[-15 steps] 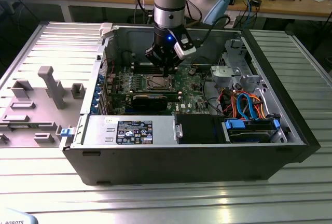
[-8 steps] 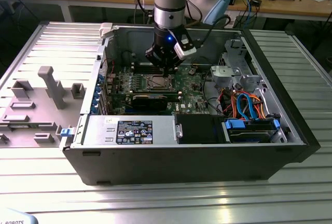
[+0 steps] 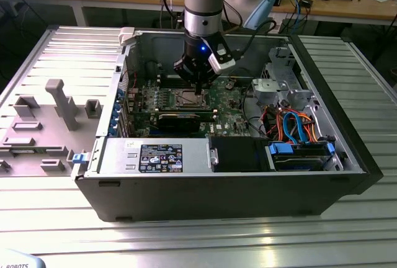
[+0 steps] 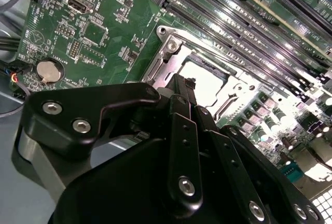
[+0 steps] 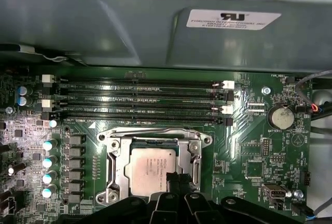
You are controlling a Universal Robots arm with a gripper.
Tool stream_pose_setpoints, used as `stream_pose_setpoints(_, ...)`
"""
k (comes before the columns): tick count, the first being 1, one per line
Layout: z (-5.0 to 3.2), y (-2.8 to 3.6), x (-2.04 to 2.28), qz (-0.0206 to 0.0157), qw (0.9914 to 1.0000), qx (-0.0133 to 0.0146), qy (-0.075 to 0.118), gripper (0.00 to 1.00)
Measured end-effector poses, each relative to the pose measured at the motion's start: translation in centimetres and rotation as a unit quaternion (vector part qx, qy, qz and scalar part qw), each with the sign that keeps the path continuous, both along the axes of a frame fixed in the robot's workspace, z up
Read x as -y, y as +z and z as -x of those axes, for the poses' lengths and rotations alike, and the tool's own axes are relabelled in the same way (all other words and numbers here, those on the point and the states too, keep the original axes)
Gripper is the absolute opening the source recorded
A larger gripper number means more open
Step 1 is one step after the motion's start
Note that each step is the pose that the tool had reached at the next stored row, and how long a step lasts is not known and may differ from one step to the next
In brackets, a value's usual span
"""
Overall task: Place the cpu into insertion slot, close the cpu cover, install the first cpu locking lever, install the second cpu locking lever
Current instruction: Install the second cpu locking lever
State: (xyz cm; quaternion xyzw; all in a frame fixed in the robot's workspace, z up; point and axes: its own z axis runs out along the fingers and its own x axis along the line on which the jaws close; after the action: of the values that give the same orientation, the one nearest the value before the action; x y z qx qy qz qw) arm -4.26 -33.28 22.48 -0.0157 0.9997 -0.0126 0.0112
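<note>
End effector (image 5: 175, 182) fingertips pinched together, touching cpu (image 5: 150, 169) edge; cpu sits in insertion slot (image 5: 115, 169).

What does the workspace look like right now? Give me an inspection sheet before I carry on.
Surface: ribbed grey metal table carrying an open black computer case.
Job's things: small square grey-topped cpu lies in the silvery-rimmed square insertion slot of the green motherboard; the thin silvery cpu cover frames it.
Clutter: grey moulded fixture tray at the exterior view's left.
Grippers: black gripper hangs directly over the slot, its fingers close to the cpu's edge; contact cannot be told.
Cables: orange and blue cables inside the case at the exterior view's right.
Surroundings: wooden bench behind, strewn with wires.
</note>
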Motion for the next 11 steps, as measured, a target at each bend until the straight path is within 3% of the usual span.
stream_pose_setpoints(11, 0.00, 0.01, 0.13, 0.0001, 1.00000, -0.0001, 0.000, 0.11)
